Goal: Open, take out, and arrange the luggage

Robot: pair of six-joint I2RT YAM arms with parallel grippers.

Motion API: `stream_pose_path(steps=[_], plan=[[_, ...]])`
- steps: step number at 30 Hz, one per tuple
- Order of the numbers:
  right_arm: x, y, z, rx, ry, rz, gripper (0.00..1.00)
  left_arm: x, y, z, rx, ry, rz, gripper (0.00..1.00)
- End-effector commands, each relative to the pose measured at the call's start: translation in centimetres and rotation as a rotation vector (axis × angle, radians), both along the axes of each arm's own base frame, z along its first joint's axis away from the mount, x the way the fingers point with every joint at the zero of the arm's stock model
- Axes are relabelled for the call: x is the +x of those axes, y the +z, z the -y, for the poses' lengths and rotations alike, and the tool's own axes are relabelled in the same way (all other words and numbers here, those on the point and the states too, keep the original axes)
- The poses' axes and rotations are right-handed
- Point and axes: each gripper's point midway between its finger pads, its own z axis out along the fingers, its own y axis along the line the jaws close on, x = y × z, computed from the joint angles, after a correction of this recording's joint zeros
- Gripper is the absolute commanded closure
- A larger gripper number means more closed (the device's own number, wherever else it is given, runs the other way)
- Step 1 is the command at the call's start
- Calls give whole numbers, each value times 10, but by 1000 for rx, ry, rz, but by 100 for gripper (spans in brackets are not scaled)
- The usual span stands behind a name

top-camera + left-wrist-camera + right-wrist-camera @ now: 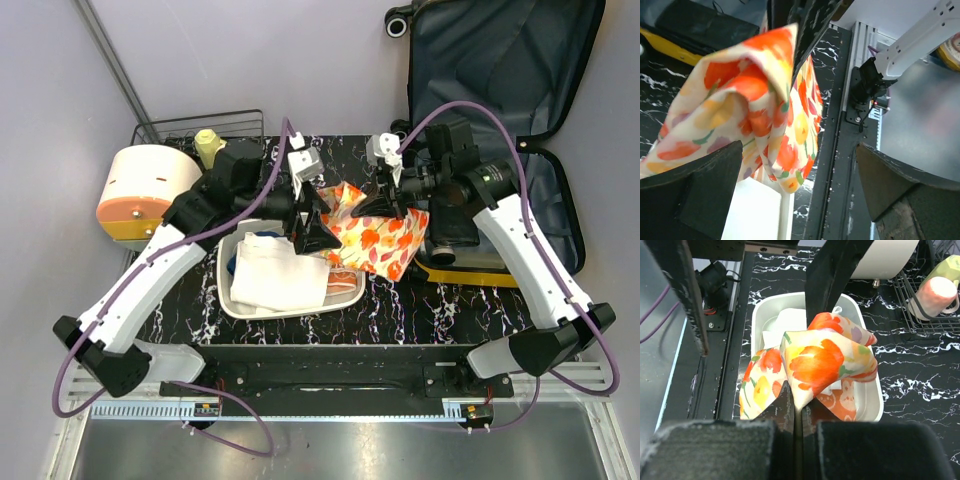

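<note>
Above the right end of the tray (757, 315), your right claw (796, 400) pinches the flowered cloth (815, 362), left claw (313, 232) spread wide beside it, suitcase (500, 80) lying open at the back right corner of the table (445, 300); arranging looks underway, so next probably close the left claw on the cloth, then release the right.

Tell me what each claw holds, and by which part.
The right claw is shut on the floral cloth, pinching a folded edge. The left claw is open beside the cloth, holding nothing.
</note>
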Motion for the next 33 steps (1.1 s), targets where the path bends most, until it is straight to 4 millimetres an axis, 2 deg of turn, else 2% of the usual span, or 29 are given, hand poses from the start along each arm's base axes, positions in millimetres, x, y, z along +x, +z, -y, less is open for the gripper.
stream_pose_path(steps=[1, 3, 4, 8, 14, 16, 17, 20, 23, 24, 27, 29, 30, 31, 33], plan=[[-15, 13, -2, -2, 41, 119, 100, 24, 21, -5, -19, 119, 231, 1], [-21, 11, -3, -11, 62, 131, 100, 30, 20, -7, 17, 148, 288, 1], [-26, 11, -4, -15, 73, 138, 100, 39, 19, -11, 61, 185, 357, 1], [-34, 7, -7, -26, 97, 150, 100, 43, 23, -14, 88, 195, 405, 1], [-38, 12, -14, -26, 119, 194, 100, -2, 16, 5, 11, -19, 267, 1], [-39, 11, -16, -27, 127, 193, 100, -13, 13, 9, -6, -63, 213, 7], [-40, 10, -15, -31, 126, 196, 100, -17, 11, 9, -9, -84, 197, 16], [-40, 7, -16, -36, 127, 205, 100, -29, 3, 12, -24, -127, 110, 28], [-41, 8, -19, -30, 133, 210, 100, -35, -10, 13, -25, -137, 45, 33], [-42, 10, -19, -26, 135, 216, 100, -32, -15, 14, -19, -117, 30, 30], [-44, 10, -21, -24, 147, 227, 100, -20, -23, 11, -9, -39, 54, 8], [-48, 11, -22, -24, 155, 241, 100, -15, -26, 11, -10, -23, 84, 8], [-50, 10, -22, -26, 157, 240, 100, -15, -30, 10, -5, -26, 88, 11], [-51, 11, -21, -24, 157, 244, 100, -16, -30, 11, -9, -40, 94, 21], [-54, 10, -23, -26, 166, 242, 100, -18, -32, 12, -10, -52, 91, 30]])
